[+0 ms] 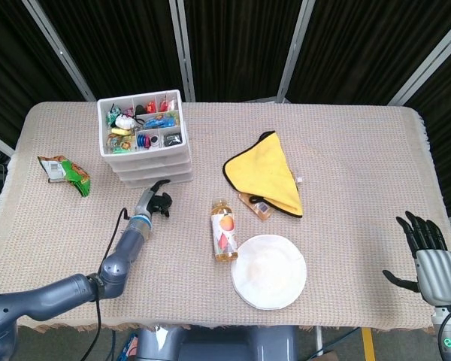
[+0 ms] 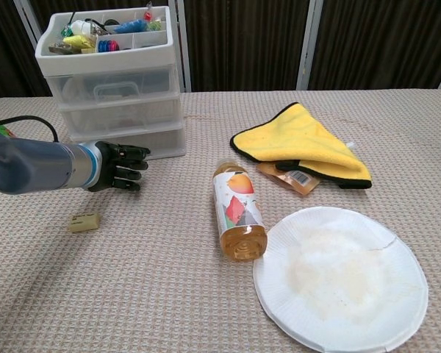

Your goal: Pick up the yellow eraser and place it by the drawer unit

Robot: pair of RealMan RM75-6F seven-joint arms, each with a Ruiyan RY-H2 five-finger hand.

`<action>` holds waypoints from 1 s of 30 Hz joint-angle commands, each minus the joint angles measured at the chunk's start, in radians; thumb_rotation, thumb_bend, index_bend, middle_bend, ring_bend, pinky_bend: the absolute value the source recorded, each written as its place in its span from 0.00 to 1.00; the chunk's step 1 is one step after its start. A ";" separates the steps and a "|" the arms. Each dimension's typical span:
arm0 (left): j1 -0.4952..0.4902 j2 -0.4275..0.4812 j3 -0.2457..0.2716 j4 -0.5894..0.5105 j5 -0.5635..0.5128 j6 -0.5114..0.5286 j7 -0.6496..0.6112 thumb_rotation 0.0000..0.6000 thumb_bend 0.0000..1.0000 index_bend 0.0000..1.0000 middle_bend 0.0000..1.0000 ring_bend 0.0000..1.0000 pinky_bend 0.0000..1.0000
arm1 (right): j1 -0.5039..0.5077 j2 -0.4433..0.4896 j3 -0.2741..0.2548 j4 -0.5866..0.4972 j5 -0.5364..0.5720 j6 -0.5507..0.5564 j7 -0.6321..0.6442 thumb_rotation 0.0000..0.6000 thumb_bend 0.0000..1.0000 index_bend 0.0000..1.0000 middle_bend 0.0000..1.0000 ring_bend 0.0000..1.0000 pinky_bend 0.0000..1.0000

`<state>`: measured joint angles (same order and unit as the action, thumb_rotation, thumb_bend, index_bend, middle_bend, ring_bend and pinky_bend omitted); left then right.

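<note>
Our left hand point(image 2: 121, 165), fingers spread and empty, touches the drawers point(image 2: 114, 95); the eraser point(image 2: 84, 222) lies nearer.

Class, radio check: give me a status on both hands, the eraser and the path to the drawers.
Left hand empty beside drawer unit. Right hand open, idle. Yellow eraser on table, ungrasped. Nothing in the way.

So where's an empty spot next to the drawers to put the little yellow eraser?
The drawer unit has bare cloth along its right side, between it and the yellow cloth. In front of it, the left robot hand takes up the space. Bare cloth also surrounds the yellow eraser. It is crowded around the bottle and paper plate.
</note>
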<state>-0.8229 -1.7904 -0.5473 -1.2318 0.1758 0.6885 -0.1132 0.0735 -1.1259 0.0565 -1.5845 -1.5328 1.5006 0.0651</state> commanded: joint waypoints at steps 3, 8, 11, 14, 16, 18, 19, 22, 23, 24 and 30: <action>0.002 -0.002 0.007 -0.001 0.005 -0.002 -0.005 1.00 1.00 0.28 0.93 0.87 0.67 | 0.000 0.001 0.000 -0.002 0.002 -0.001 0.002 1.00 0.00 0.08 0.00 0.00 0.00; 0.009 0.001 0.022 -0.012 0.008 -0.007 -0.008 1.00 1.00 0.29 0.93 0.87 0.67 | -0.001 0.002 0.001 -0.003 0.003 -0.002 0.002 1.00 0.00 0.08 0.00 0.00 0.00; 0.015 0.005 0.033 -0.026 0.014 -0.009 -0.007 1.00 1.00 0.29 0.93 0.87 0.67 | -0.001 0.002 0.001 -0.003 0.003 -0.001 0.001 1.00 0.00 0.08 0.00 0.00 0.00; 0.029 0.012 0.037 -0.053 0.027 -0.005 -0.019 1.00 1.00 0.29 0.93 0.87 0.67 | -0.001 0.002 0.001 -0.004 0.004 -0.002 0.001 1.00 0.00 0.08 0.00 0.00 0.00; 0.039 0.016 0.043 -0.069 0.038 -0.003 -0.025 1.00 1.00 0.29 0.93 0.87 0.67 | -0.001 0.002 0.001 -0.004 0.004 -0.001 0.001 1.00 0.00 0.08 0.00 0.00 0.00; 0.052 0.020 0.051 -0.087 0.050 0.000 -0.032 1.00 1.00 0.29 0.93 0.87 0.67 | -0.001 0.002 0.001 -0.004 0.004 -0.002 0.001 1.00 0.00 0.08 0.00 0.00 0.00; 0.056 0.021 0.053 -0.094 0.053 0.000 -0.035 1.00 1.00 0.29 0.93 0.87 0.67 | -0.001 0.002 0.001 -0.004 0.004 -0.001 0.000 1.00 0.00 0.08 0.00 0.00 0.00; 0.083 0.033 0.068 -0.135 0.092 0.009 -0.047 1.00 1.00 0.29 0.93 0.87 0.67 | -0.002 0.002 0.001 -0.004 0.003 0.000 0.000 1.00 0.00 0.08 0.00 0.00 0.00; 0.094 0.036 0.074 -0.151 0.115 0.017 -0.052 1.00 1.00 0.29 0.93 0.87 0.67 | -0.002 0.002 0.001 -0.004 0.003 0.000 0.000 1.00 0.00 0.08 0.00 0.00 0.00; 0.102 0.038 0.079 -0.162 0.130 0.021 -0.056 1.00 1.00 0.29 0.93 0.87 0.67 | -0.002 0.001 0.001 -0.004 0.003 0.000 -0.001 1.00 0.00 0.08 0.00 0.00 0.00; 0.152 0.051 0.117 -0.231 0.246 0.060 -0.074 1.00 1.00 0.29 0.93 0.86 0.67 | -0.002 0.001 0.003 -0.005 0.007 0.000 -0.004 1.00 0.00 0.08 0.00 0.00 0.00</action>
<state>-0.6919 -1.7462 -0.4505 -1.4381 0.3859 0.7307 -0.1795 0.0711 -1.1252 0.0593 -1.5899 -1.5257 1.5001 0.0616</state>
